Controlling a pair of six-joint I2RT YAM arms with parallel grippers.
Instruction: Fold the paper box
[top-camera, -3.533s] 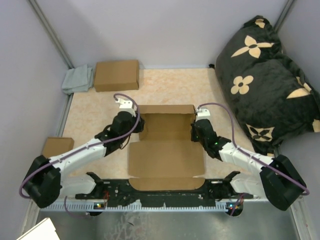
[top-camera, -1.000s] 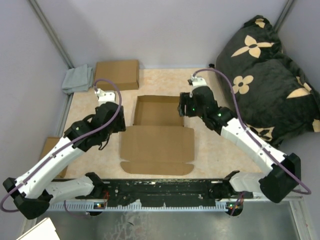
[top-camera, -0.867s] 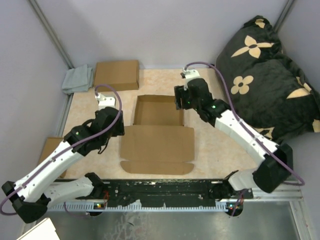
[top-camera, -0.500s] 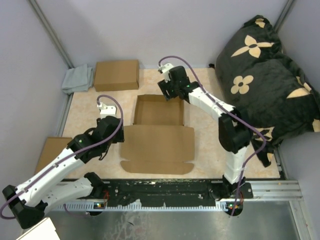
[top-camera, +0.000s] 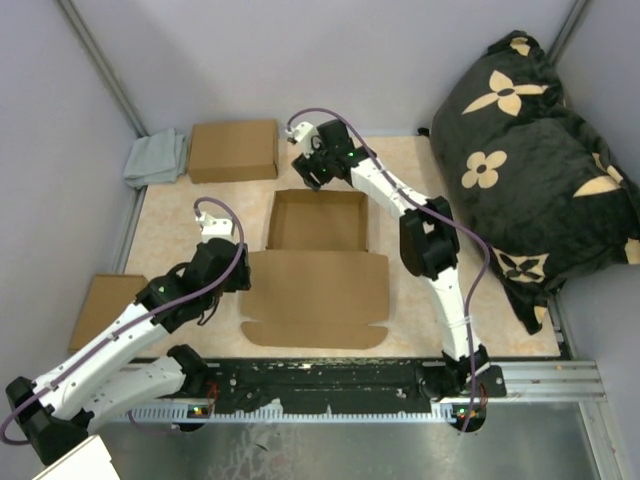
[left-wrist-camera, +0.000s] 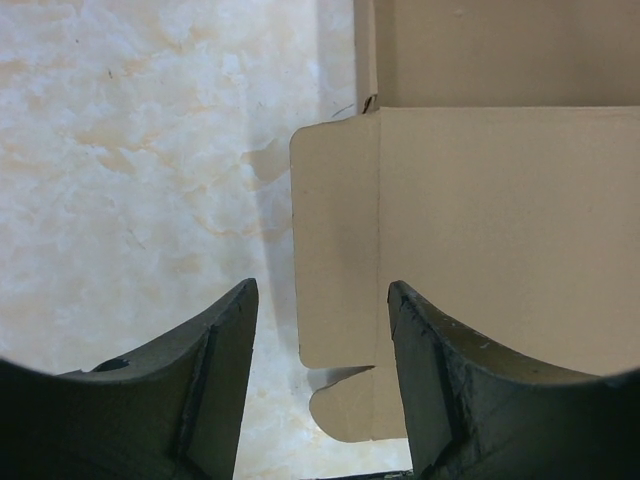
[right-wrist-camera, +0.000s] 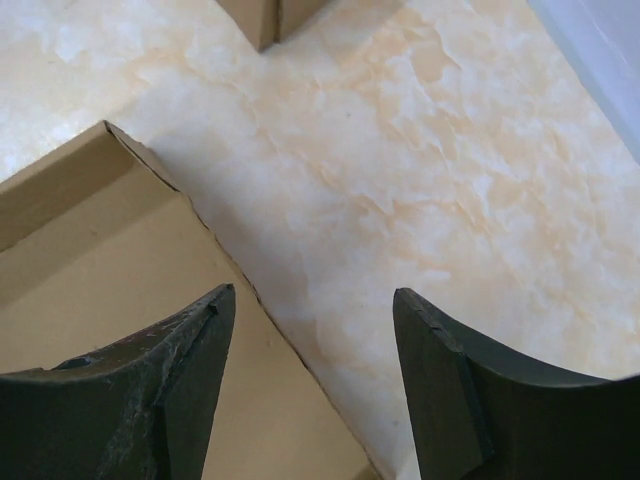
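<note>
The paper box (top-camera: 315, 285) is brown corrugated cardboard in the middle of the table. Its far half stands as a shallow tray with raised walls (top-camera: 318, 220); the lid panel and front flap lie flat toward me. My left gripper (top-camera: 235, 262) hovers open over the lid's left side flap (left-wrist-camera: 335, 240), with the flap's edge showing between its fingers (left-wrist-camera: 215, 370). The left gripper (left-wrist-camera: 322, 290) holds nothing. My right gripper (top-camera: 305, 170) reaches far across to the tray's back left corner. In its wrist view the right gripper (right-wrist-camera: 314, 292) is open above the back wall's edge (right-wrist-camera: 215, 255), empty.
A closed cardboard box (top-camera: 233, 150) and a grey cloth (top-camera: 155, 158) lie at the back left. A small cardboard piece (top-camera: 105, 298) sits by the left wall. A black flower-patterned pillow (top-camera: 530, 150) fills the right side. Grey walls enclose the table.
The right arm has swung from the tray's right wall across to its back left corner. The left gripper has slid a little nearer along the lid's left edge. The box has shifted a little to the left and away from me.
</note>
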